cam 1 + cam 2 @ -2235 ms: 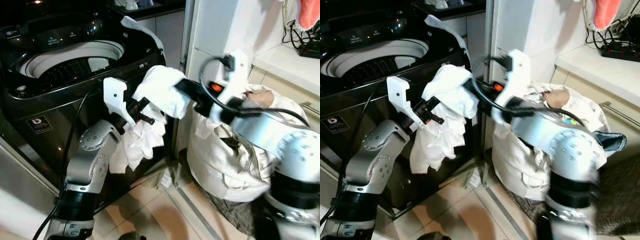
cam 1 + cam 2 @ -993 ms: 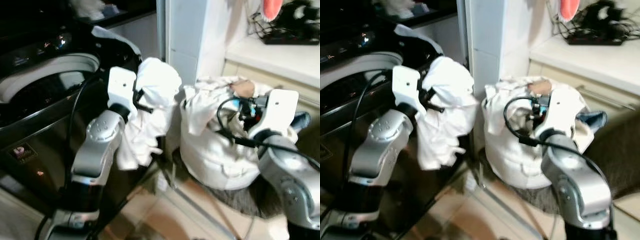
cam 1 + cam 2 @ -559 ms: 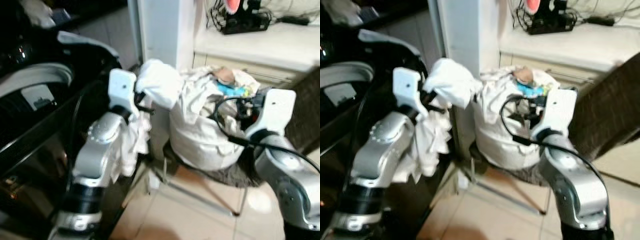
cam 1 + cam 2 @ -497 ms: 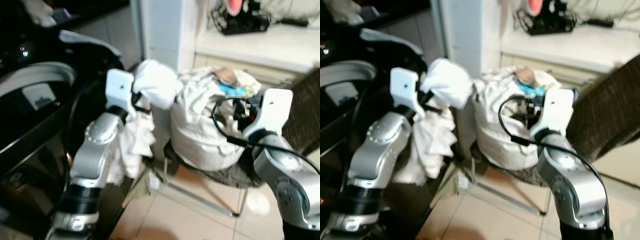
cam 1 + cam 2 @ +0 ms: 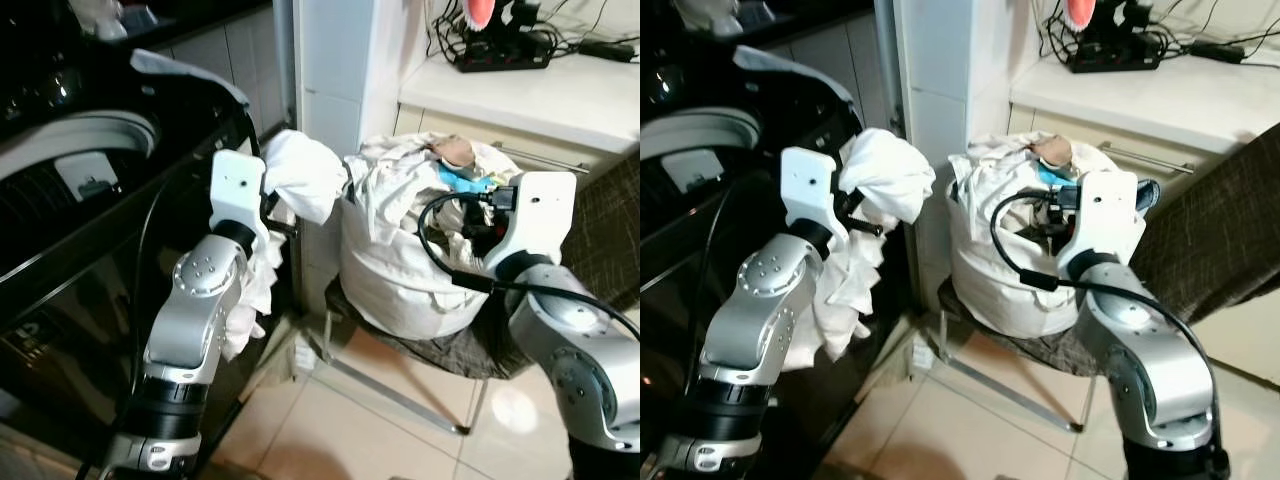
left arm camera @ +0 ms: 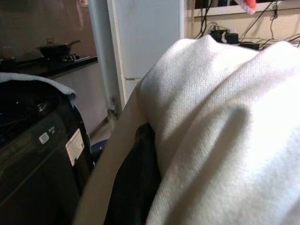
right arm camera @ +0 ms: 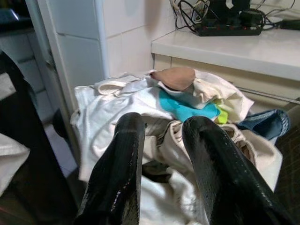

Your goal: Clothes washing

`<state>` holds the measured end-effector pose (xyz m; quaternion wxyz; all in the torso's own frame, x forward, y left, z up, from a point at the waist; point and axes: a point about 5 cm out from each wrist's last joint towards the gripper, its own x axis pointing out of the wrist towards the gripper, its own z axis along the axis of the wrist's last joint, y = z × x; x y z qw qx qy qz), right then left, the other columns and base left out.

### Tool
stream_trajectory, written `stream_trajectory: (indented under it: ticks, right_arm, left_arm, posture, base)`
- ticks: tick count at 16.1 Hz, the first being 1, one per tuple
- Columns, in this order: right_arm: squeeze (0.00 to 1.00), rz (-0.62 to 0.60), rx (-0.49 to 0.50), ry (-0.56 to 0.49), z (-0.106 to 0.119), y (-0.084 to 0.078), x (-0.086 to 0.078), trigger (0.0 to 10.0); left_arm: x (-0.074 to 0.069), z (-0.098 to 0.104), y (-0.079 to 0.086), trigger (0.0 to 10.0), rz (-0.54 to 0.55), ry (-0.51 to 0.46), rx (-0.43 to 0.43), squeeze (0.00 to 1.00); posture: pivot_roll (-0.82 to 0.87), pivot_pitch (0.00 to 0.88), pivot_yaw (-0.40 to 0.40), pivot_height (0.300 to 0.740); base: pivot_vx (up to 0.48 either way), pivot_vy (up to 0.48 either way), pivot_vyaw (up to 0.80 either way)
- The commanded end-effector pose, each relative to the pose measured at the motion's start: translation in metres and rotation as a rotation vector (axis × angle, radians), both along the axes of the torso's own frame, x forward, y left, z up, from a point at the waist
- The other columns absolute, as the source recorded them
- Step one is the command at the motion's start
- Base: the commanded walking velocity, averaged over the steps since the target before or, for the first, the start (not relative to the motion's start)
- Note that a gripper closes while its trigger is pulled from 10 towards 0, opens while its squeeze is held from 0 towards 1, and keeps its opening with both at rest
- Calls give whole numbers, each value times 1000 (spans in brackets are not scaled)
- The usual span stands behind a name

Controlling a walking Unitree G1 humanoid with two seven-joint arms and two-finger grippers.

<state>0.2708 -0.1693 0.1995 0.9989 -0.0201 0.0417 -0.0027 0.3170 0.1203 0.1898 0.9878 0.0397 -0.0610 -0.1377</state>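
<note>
My left gripper is shut on a bunched white garment, held up beside the front right corner of the black top-loading washing machine. More of the cloth hangs down along the left arm. In the left wrist view the white garment covers most of the gripper. My right gripper stands open and empty, just above a full white laundry bag. White, teal, tan and denim clothes lie in the bag. The washer's drum opening is uncovered.
The bag rests on a low metal-legged stool over beige floor tiles. A white tiled pillar stands between washer and bag. Behind is a white counter with a power strip and cables. A brown woven surface is at the right.
The view has swung right toward the laundry bag. My right gripper has let go of the white garment and drawn back over the bag. The left gripper still holds the garment.
</note>
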Motion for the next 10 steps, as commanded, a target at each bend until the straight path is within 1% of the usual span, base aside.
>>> stream_trajectory:
  ticks: [1,4,10]
  right_arm:
    - [0,38,-1,-20,3,7,3,10000]
    - [0,63,21,-43,8,11,6,10000]
    - [0,75,25,-48,7,13,5,10000]
  left_arm:
    - [-3,9,3,10000,10,-51,-9,0]
    - [-3,13,5,10000,11,-58,-38,0]
    - [-4,14,3,10000,-1,-64,-30,0]
  posture:
    - [-19,0,-13,740]
    - [-17,0,-14,740]
    - [-21,0,-2,740]
  base:
    - [0,0,0]
    - [429,0,0]
    - [437,0,0]
